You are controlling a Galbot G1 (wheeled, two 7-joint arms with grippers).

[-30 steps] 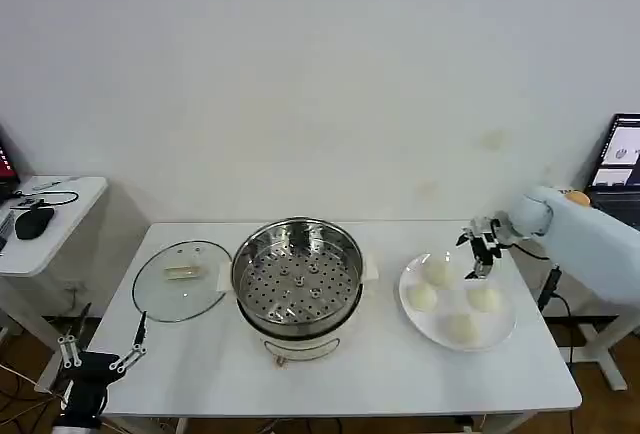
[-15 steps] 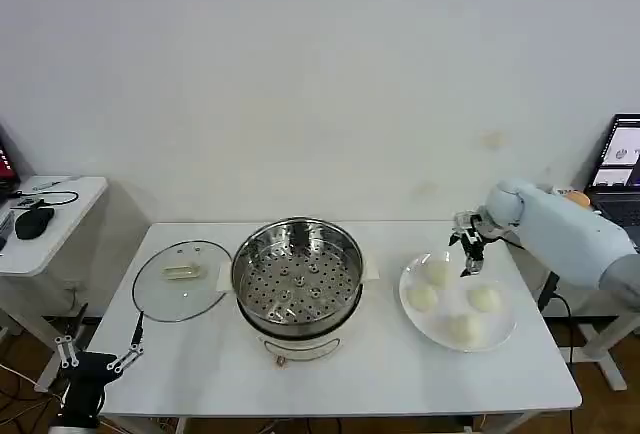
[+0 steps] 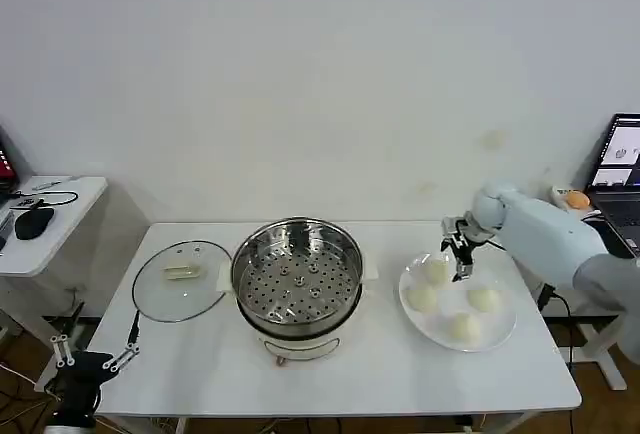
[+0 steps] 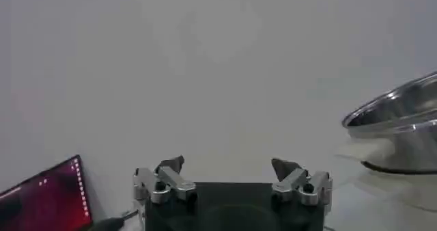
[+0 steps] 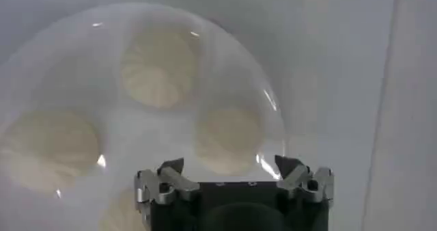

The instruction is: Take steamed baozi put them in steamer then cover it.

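Several cream-white baozi lie on a white plate (image 3: 405, 289) at the right of the table; the back-left one (image 3: 437, 272) is closest to my right gripper (image 3: 459, 257). That gripper hovers open just above the plate's far edge. In the right wrist view its open gripper (image 5: 231, 165) stands over one baozi (image 5: 231, 137), with others (image 5: 160, 65) (image 5: 51, 147) farther off. The shiny steamer (image 3: 297, 279) stands mid-table with its perforated tray bare. My left gripper (image 3: 95, 362) hangs open beside the table's front left corner, and its open gripper (image 4: 229, 165) holds nothing.
A round glass lid (image 3: 180, 279) lies flat on the table left of the steamer. A small side table (image 3: 50, 219) with a mouse and cables stands at far left. A laptop (image 3: 622, 159) is at the right edge. The steamer's rim (image 4: 399, 116) shows beyond the left gripper.
My right gripper has moved left across the plate's back edge, from beside the right baozi toward the back-left one. The left arm has shifted slightly.
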